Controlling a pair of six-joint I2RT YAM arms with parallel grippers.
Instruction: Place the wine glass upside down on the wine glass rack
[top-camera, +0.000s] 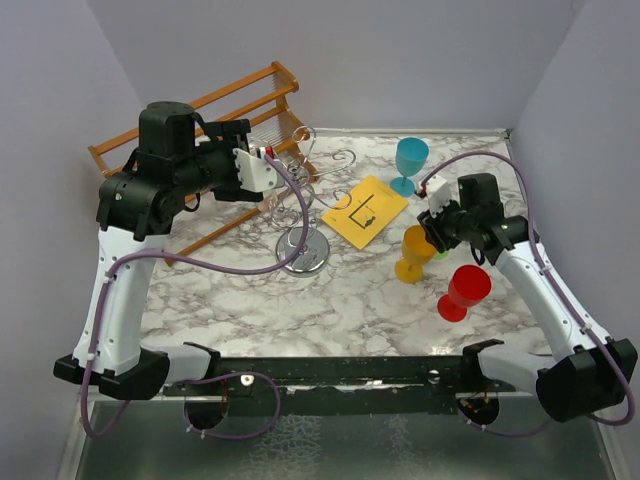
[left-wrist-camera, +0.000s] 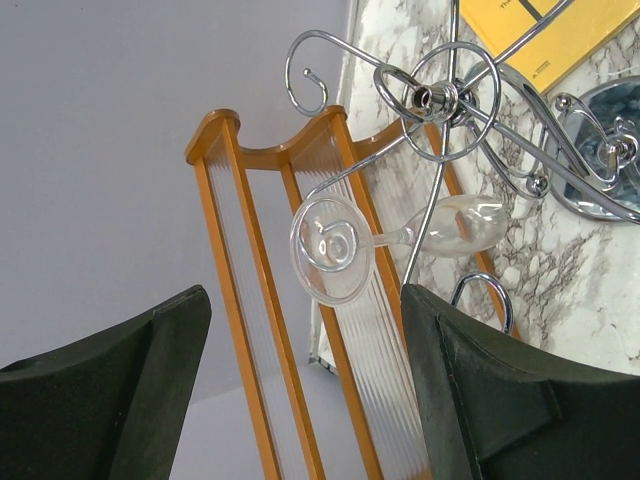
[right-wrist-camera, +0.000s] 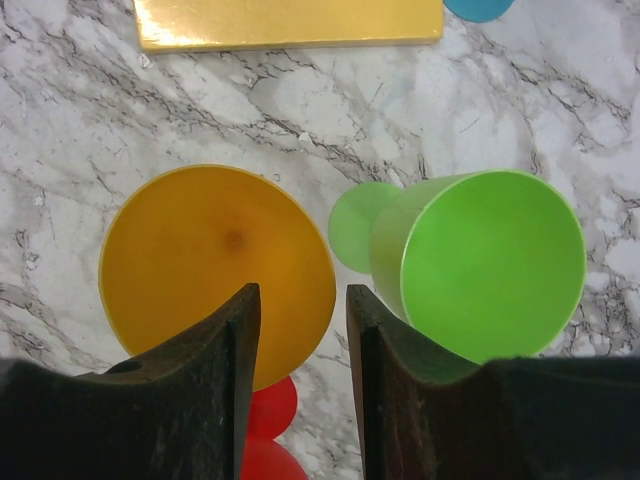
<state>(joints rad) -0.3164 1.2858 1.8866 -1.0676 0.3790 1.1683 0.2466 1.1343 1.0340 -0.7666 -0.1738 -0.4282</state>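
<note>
left gripper (left-wrist-camera: 305, 325) aloft before wine glass (left-wrist-camera: 335, 250)

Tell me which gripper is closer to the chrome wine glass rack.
Left. The left gripper is close beside the rack, at its curled arms; the right gripper is far off, above the orange goblet and green goblet.

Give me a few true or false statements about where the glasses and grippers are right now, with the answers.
1. The left gripper grips the wine glass. False: that gripper is open and empty, and the glass hangs on the wine glass rack, apart from it.
2. A yellow card lies between the wine glass rack and the blue goblet. True.
3. The right gripper hovers over the orange goblet and green goblet. True.
4. The red goblet lies tipped on its side. False: it stands upright on the marble table.
</note>
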